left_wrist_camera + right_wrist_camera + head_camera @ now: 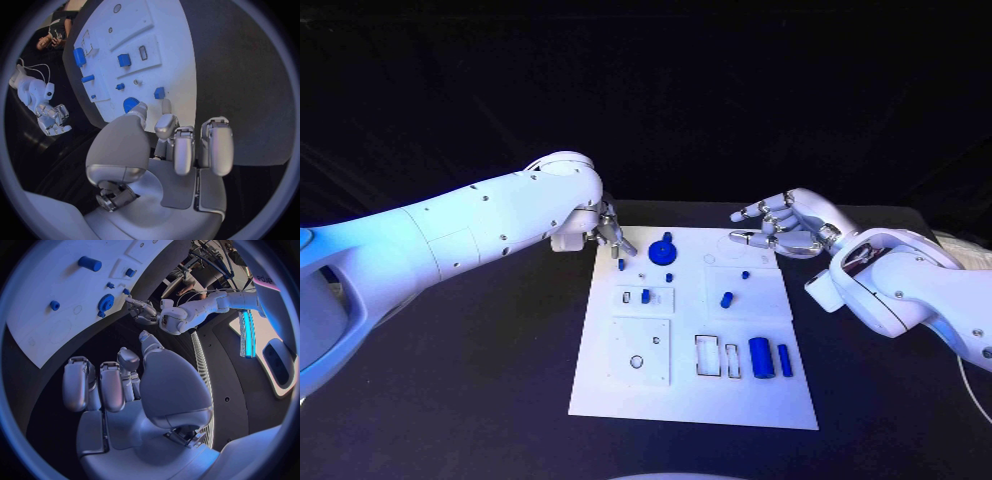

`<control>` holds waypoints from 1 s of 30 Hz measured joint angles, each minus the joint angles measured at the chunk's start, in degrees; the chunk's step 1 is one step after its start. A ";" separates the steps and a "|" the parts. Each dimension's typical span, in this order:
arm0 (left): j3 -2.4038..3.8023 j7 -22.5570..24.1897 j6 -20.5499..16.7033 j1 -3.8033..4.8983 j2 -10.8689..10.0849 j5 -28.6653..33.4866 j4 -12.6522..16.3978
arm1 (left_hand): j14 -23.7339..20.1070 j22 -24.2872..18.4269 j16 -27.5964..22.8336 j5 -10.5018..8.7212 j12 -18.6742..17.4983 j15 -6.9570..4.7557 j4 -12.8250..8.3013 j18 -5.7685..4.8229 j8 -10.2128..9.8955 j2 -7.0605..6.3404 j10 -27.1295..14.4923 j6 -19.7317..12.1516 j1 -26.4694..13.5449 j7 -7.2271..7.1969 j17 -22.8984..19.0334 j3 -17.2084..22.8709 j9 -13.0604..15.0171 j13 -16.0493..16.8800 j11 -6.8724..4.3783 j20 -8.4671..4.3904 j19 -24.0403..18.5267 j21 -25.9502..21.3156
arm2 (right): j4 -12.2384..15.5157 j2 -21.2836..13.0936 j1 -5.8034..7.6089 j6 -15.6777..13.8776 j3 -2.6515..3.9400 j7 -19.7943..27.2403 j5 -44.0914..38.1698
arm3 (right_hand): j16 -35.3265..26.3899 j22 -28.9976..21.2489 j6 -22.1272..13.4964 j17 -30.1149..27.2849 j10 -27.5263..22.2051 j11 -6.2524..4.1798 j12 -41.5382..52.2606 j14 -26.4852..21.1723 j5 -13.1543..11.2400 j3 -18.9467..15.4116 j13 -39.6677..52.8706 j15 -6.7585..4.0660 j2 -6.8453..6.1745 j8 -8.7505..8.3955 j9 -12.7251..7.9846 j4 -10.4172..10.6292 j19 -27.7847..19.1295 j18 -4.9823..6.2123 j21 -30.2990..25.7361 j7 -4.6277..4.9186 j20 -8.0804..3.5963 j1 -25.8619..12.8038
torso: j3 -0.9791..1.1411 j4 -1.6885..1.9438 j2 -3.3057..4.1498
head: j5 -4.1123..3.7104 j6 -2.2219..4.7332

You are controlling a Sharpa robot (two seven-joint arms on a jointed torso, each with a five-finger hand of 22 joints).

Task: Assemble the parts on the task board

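The white task board (689,390) (172,45) (44,325) lies in the middle of the table. A blue gear-shaped part (661,247) (130,104) (106,302) sits near its far edge, and a small blue part (620,264) (159,92) lies by its far left corner. My left hand (606,232) (181,145) (142,310) hovers just over that corner, fingers half curled and holding nothing. My right hand (783,225) (119,385) (53,117) floats above the far right corner, fingers apart and bare. A large blue cylinder (760,357) (79,56) (89,263) lies near the front right.
Several more small blue parts stand on the board, among them a peg (727,298) and a slim bar (786,360). Recessed slots (715,356) and a square plate (640,351) occupy the board's near half. Black table (473,400) surrounds the board.
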 measured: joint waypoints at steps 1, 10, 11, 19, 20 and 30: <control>-0.01 0.00 0.15 0.00 0.03 -0.01 -0.05 | 0.00 0.00 0.00 0.00 0.01 0.00 0.00 0.00 0.01 0.15 0.00 0.15 0.14 0.00 0.00 0.00 0.03 0.00 0.00 0.00 0.00 0.00 | 0.00 0.01 0.00 0.01 0.00 0.00 0.00 | 0.00 0.00 0.00 0.00 0.00 0.00 0.00 0.00 0.00 0.00 0.00 0.00 0.00 0.00 0.00 0.00 0.00 0.00 0.00 0.00 0.00 0.00 | 0.00 0.00 0.00 | 0.01 0.00; -0.07 0.00 1.55 -0.10 0.36 0.00 -0.67 | 0.00 0.00 0.00 0.00 0.31 0.00 -0.16 0.00 0.27 0.40 0.22 0.36 1.11 -0.20 -0.01 -0.16 0.23 0.21 -0.22 0.00 0.00 0.19 | -0.04 0.08 0.00 0.08 0.00 -0.01 0.00 | 0.00 0.00 0.00 0.00 0.00 0.00 0.00 0.00 0.00 0.00 0.00 0.00 0.00 0.00 0.00 0.00 0.00 0.00 0.00 0.00 0.00 0.00 | 0.00 0.00 -0.01 | 0.08 -0.08; -0.07 0.00 1.65 -0.12 0.40 0.01 -0.73 | 0.00 0.00 0.00 0.00 0.31 0.00 -0.16 0.01 0.27 0.38 0.22 0.36 1.09 -0.21 -0.01 -0.16 0.23 0.25 -0.22 0.00 0.00 0.19 | -0.05 0.09 0.00 0.09 0.00 -0.01 0.00 | 0.00 0.00 0.00 0.00 0.00 0.00 0.00 0.00 0.00 0.00 0.00 0.00 0.00 0.00 -0.01 0.00 0.00 0.00 0.00 0.00 0.00 0.00 | 0.00 0.00 -0.02 | 0.08 -0.10; -0.13 0.00 2.22 -0.30 0.79 0.17 -1.21 | 0.00 0.00 0.00 0.00 0.31 0.00 -0.39 0.01 0.27 0.99 0.41 0.55 2.60 -0.41 -0.01 0.08 0.44 0.24 -0.41 0.00 0.00 0.19 | -0.06 0.11 -0.01 0.15 0.00 -0.01 -0.01 | 0.00 0.00 0.00 0.00 0.00 0.00 0.00 0.00 0.00 0.00 0.00 0.00 0.00 0.00 -0.01 0.00 0.00 0.00 0.00 0.00 0.00 0.00 | 0.03 -0.03 -0.01 | 0.17 -0.20; -0.14 0.00 2.26 -0.32 0.83 0.19 -1.27 | 0.00 0.00 0.00 0.00 0.31 0.00 -0.39 0.01 0.27 0.99 0.41 0.56 2.60 -0.40 -0.01 0.08 0.44 0.24 -0.41 0.00 0.00 0.19 | -0.06 0.11 -0.01 0.15 0.00 -0.01 -0.01 | 0.00 0.00 0.00 0.00 0.00 0.00 0.00 0.00 0.00 0.00 0.00 0.00 0.00 0.00 -0.01 0.00 0.00 0.00 0.00 0.00 0.00 0.00 | 0.03 -0.04 -0.01 | 0.17 -0.20; -0.19 0.00 2.39 -0.47 1.11 0.49 -1.54 | 0.00 0.00 0.00 0.00 0.31 -0.01 -0.92 0.01 0.27 1.84 0.41 0.56 4.09 -0.42 -0.01 0.61 0.68 0.14 -0.41 0.00 0.00 0.19 | -0.06 0.12 -0.01 0.20 0.00 -0.02 -0.02 | 0.00 0.01 0.00 0.00 0.00 0.00 0.00 0.00 0.00 0.00 0.01 0.00 0.00 0.00 -0.01 0.00 0.00 0.00 0.00 0.00 0.00 0.00 | 0.06 -0.03 -0.01 | 0.10 -0.35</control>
